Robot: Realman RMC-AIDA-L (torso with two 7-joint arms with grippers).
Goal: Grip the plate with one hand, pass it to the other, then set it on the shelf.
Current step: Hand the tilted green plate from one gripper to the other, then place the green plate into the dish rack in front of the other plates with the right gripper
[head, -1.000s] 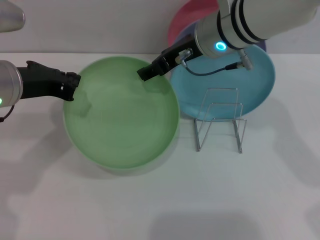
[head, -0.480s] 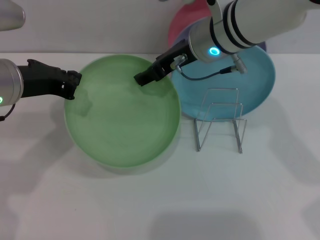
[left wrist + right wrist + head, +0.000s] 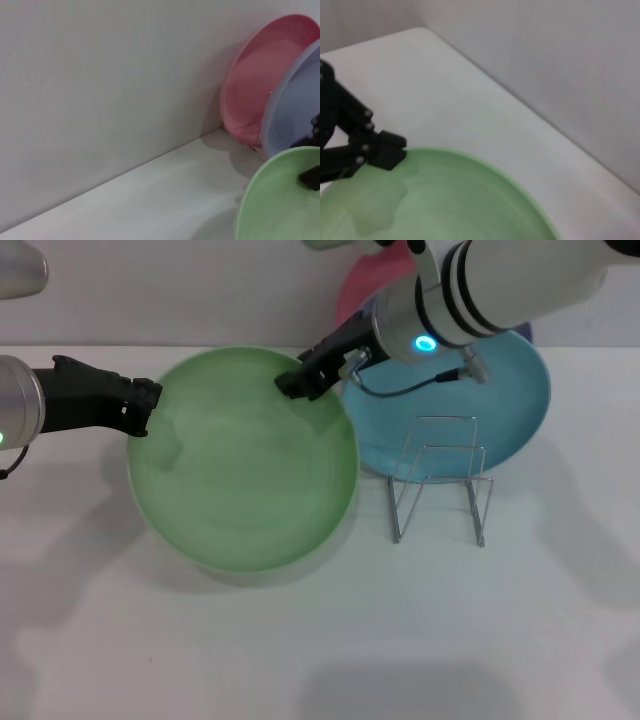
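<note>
Over the white table point(image 3: 300, 640), the left tool point(image 3: 148, 407) pinches the plate and the right tool point(image 3: 290, 386) is closing at its far rim.

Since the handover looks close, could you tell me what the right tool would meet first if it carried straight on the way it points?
Probably the green plate: the right tool already points down-left at its far rim, though contact is unclear.

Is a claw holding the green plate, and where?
Yes. The left claw pinches the green plate at its left rim; the right claw is at the far rim.
</note>
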